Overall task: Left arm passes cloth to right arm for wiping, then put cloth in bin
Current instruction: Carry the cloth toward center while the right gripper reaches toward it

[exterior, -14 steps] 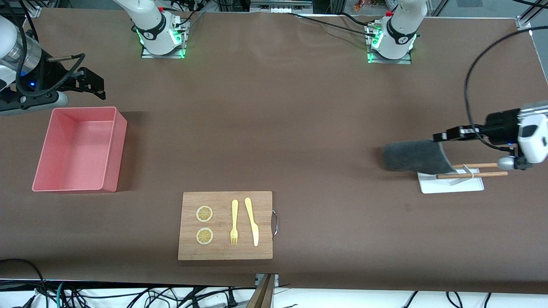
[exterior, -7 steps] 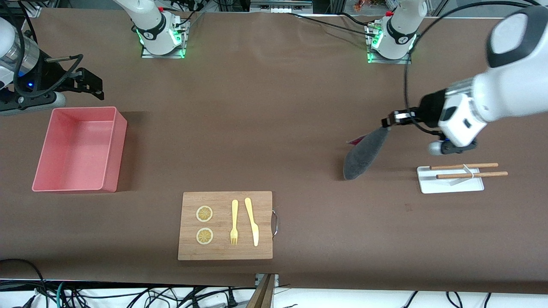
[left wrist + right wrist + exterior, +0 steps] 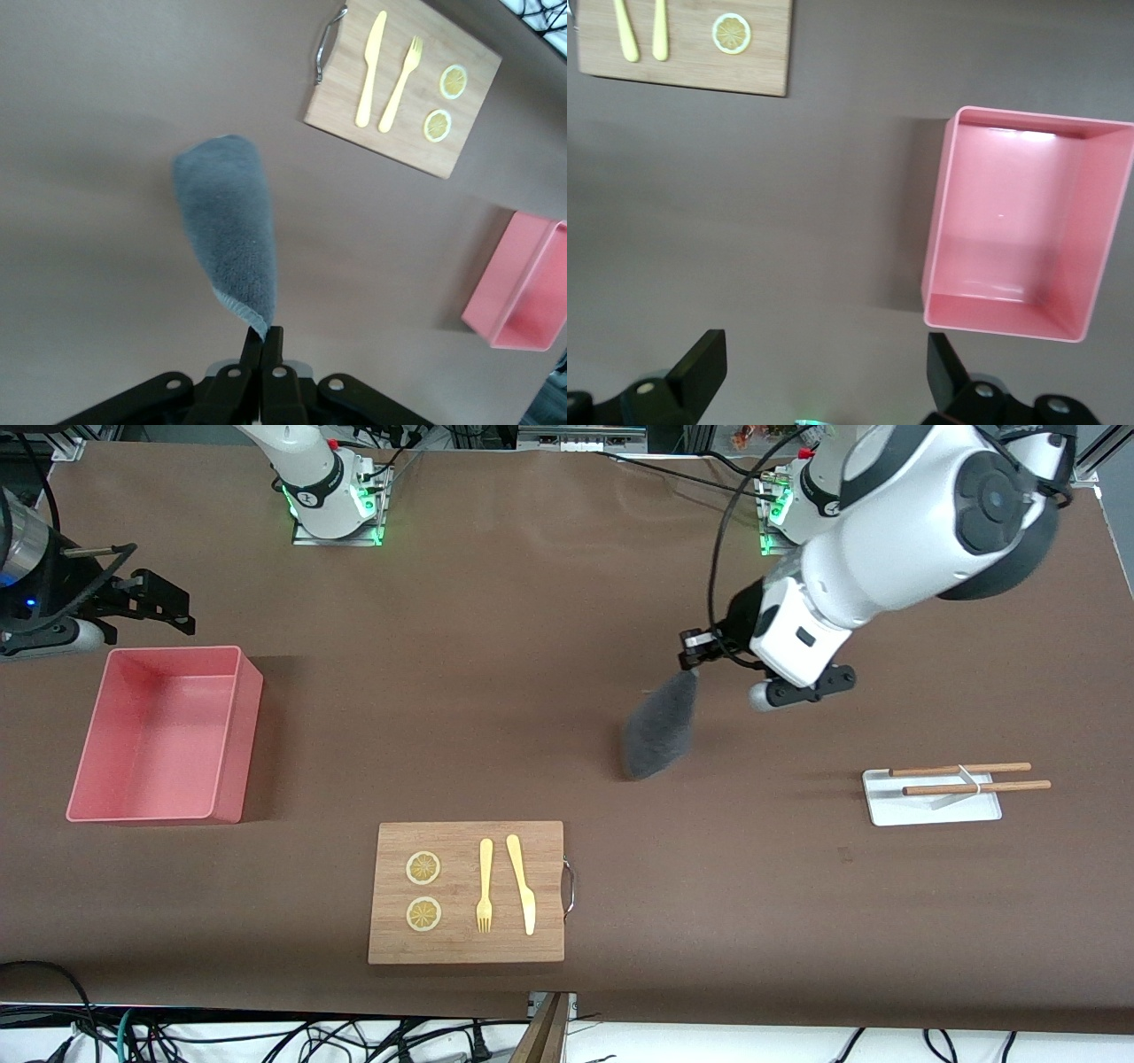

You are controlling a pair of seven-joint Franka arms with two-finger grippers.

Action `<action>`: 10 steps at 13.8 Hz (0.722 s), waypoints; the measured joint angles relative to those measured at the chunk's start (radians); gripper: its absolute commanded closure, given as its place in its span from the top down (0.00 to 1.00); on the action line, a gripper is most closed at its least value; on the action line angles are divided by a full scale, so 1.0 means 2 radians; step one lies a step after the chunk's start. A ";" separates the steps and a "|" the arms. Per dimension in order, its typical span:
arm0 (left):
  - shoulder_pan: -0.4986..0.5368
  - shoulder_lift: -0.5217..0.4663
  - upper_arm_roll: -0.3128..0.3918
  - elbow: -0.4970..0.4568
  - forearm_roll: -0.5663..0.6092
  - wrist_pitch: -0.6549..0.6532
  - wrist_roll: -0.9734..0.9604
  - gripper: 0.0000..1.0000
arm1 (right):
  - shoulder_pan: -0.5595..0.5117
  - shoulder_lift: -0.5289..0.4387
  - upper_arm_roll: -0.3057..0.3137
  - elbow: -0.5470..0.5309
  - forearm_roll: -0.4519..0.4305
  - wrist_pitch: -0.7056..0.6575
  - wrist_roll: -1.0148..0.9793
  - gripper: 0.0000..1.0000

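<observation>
A wooden cutting board (image 3: 467, 892) with fork, knife and lemon slices lay at the cloth's seven o'clock. The cloth (image 3: 660, 726) hung from the left gripper (image 3: 694, 657), pinched by one corner over bare table. The right gripper (image 3: 164, 598), spread wide and empty, waited above the table beside the bin (image 3: 232, 731).

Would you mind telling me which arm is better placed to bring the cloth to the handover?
Left. Its end effector is shut on the cloth, hanging over mid-table. The right end effector is open, waiting above the table beside the bin.
</observation>
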 measured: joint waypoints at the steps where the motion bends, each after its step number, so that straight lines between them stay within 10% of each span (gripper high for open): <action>1: -0.015 0.003 0.000 0.000 0.000 0.019 -0.030 0.00 | 0.000 0.000 0.001 0.000 0.004 -0.003 -0.010 1.00; 10: -0.063 0.016 0.001 0.012 0.000 0.100 -0.221 0.00 | 0.055 0.055 0.017 -0.004 0.162 0.006 -0.211 1.00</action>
